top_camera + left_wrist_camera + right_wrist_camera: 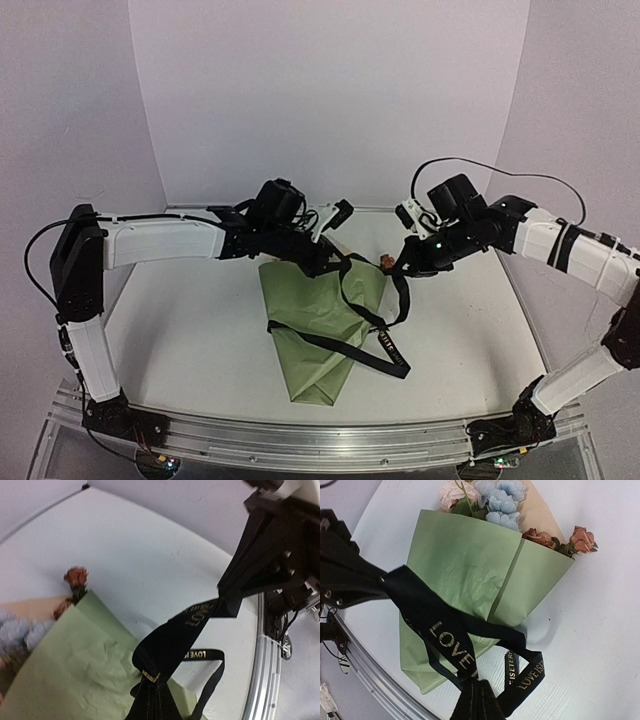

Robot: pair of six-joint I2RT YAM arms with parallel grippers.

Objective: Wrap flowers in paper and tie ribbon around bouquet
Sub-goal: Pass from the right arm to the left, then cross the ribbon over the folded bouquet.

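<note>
The bouquet (320, 320) lies on the white table, an olive-green paper (465, 565) cone with its narrow end toward the arms. The flowers (500, 500), blue, cream-pink and rust, poke from its wide far end, against a tan inner side. The black ribbon (385, 335) with gold lettering loops round the cone and trails to its right. My left gripper (152, 685) is shut on the ribbon (190, 625) above the cone's wide end. My right gripper (480, 685) is shut on the ribbon (445, 640) too. A taut stretch of ribbon runs between the two grippers.
An aluminium rail (300, 440) runs along the near table edge, where both arm bases are bolted. White walls close the back and sides. In the top view the two grippers (340, 262) (403, 262) stand close together over the flower end, the right arm's cable arching above.
</note>
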